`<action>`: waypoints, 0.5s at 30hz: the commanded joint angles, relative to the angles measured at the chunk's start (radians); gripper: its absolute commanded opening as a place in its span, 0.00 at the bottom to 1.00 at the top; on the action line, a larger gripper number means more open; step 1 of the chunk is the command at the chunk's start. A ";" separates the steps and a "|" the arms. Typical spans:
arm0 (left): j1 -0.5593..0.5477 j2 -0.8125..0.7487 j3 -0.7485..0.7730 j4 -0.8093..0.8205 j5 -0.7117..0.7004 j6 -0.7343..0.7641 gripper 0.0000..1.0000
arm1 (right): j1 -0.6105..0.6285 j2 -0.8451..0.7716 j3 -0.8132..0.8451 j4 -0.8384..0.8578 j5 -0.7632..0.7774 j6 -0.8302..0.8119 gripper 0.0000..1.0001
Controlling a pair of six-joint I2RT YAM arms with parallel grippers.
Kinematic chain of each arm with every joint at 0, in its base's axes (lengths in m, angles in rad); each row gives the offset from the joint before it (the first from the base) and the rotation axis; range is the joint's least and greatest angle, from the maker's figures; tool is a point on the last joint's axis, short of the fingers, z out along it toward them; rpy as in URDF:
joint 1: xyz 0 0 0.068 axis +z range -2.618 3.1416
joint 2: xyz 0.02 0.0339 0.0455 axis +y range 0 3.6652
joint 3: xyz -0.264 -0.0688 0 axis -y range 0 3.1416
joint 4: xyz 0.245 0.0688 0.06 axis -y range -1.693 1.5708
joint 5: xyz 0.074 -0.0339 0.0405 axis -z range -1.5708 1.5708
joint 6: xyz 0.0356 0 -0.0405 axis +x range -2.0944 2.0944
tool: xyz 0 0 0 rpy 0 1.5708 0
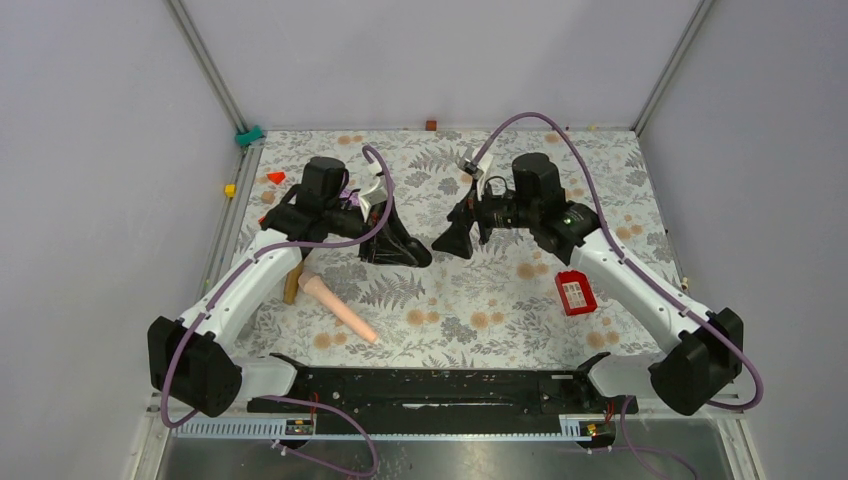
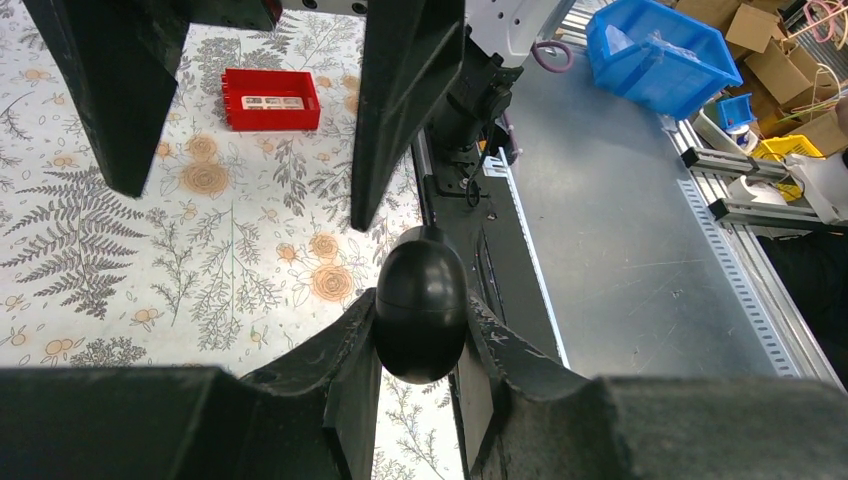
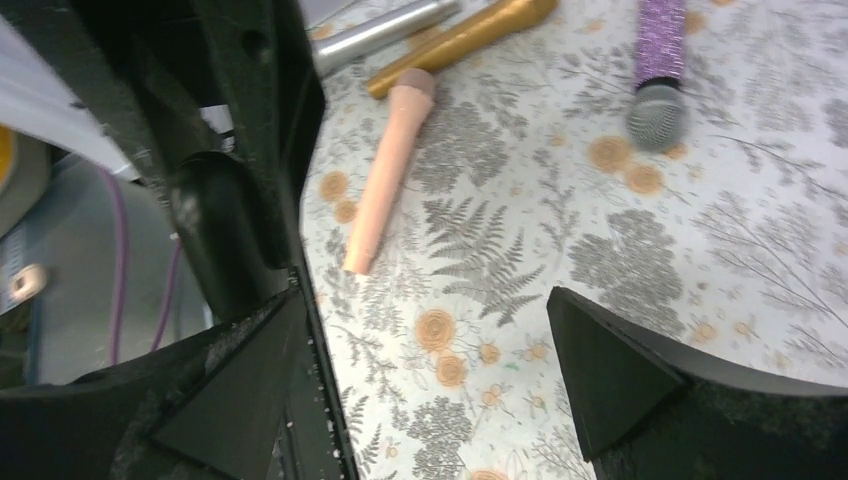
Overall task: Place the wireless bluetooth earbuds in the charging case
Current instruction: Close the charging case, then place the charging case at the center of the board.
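Observation:
My left gripper is shut on a glossy black egg-shaped object with a seam around it, which looks like the closed charging case. It holds the object above the table. The object also shows in the right wrist view. My right gripper is open and empty, and its fingers hang just in front of the left gripper. In the top view the left gripper and right gripper face each other, close together, at mid table. No earbuds show in any view.
A red box lies at the right, also in the left wrist view. A pink microphone lies at the front left. Gold, silver and purple microphones lie beyond it. Small blocks sit at the far edge.

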 commanded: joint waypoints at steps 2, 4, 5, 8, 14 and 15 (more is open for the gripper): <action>-0.022 -0.007 0.020 0.034 -0.045 0.002 0.19 | -0.003 -0.076 0.064 -0.091 0.313 -0.125 0.99; -0.034 0.009 0.030 0.042 -0.101 -0.014 0.19 | -0.012 -0.094 0.083 -0.123 0.427 -0.149 0.99; -0.041 0.016 0.030 0.060 -0.135 -0.037 0.18 | -0.018 -0.104 0.092 -0.138 0.471 -0.161 1.00; -0.052 0.051 0.034 0.122 -0.213 -0.110 0.17 | -0.027 -0.137 0.112 -0.166 0.626 -0.181 1.00; -0.072 0.183 0.122 0.112 -0.342 -0.152 0.14 | -0.046 -0.201 0.127 -0.178 0.929 -0.208 0.99; -0.074 0.212 0.145 0.092 -0.356 -0.148 0.14 | -0.048 -0.209 0.133 -0.191 0.935 -0.220 0.99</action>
